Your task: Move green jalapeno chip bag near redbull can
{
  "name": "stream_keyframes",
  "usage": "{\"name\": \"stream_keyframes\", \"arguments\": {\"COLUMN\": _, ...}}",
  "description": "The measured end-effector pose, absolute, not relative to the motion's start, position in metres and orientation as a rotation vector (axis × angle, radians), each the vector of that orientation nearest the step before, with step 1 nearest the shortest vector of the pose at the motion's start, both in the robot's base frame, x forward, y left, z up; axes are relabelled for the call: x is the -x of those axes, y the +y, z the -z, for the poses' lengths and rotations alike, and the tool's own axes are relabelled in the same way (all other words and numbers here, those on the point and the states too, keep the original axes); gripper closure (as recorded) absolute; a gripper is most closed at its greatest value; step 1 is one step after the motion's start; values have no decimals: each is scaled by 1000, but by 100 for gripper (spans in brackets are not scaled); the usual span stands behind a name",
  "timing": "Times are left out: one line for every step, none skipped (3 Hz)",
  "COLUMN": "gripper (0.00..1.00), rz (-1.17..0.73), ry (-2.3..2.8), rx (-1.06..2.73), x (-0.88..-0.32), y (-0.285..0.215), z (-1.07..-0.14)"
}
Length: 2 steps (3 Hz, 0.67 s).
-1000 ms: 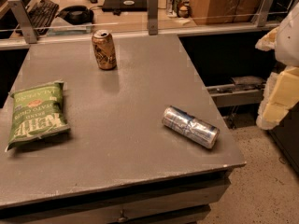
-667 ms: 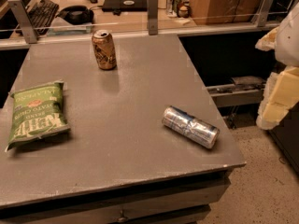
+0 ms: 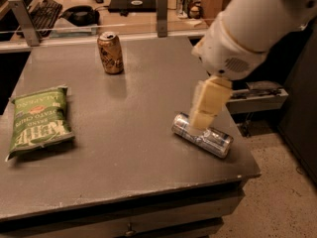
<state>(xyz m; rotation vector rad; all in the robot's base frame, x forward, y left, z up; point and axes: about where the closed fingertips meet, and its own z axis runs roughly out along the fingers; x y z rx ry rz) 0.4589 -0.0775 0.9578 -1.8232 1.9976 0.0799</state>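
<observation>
**End effector poised over the redbull can, chip bag far off across the surface**

The end effector [image 3: 200, 119] is seen at the end of a white arm [image 3: 247, 33] that enters from the upper right corner of the view. Its cream-coloured tip is placed above the near right part of the grey surface [image 3: 129, 152]. Whether the end effector is open or closed cannot be told.

The redbull can [image 3: 214, 139] is found directly under the end effector, lying on its side. Its length runs diagonally away from the tip toward the near right corner of the surface. Part of the can is covered by the end effector in this view, and whether the two are touching cannot be told.

The green jalapeno chip bag [image 3: 38, 123] is laid flat well apart from the end effector, far to its left in the view and close to the left edge of the surface. Its white lettering runs across the view. The bag and the redbull can are separated by a wide stretch of the surface.

A brown-gold can [image 3: 110, 52] is stood upright beyond the end effector and to its left, near the far edge of the surface. Further back, a keyboard [image 3: 42, 11] is seen on a desk behind that edge.
</observation>
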Motion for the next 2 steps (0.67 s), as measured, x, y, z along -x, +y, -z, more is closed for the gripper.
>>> {"name": "stream_keyframes", "arguments": {"gripper": 0, "rz": -204, "ry": 1852, "rx": 1855, "x": -462, "y": 10, "z": -951}}
{"name": "stream_keyframes", "arguments": {"gripper": 0, "rz": -204, "ry": 1852, "rx": 1855, "x": -462, "y": 10, "z": -951}}
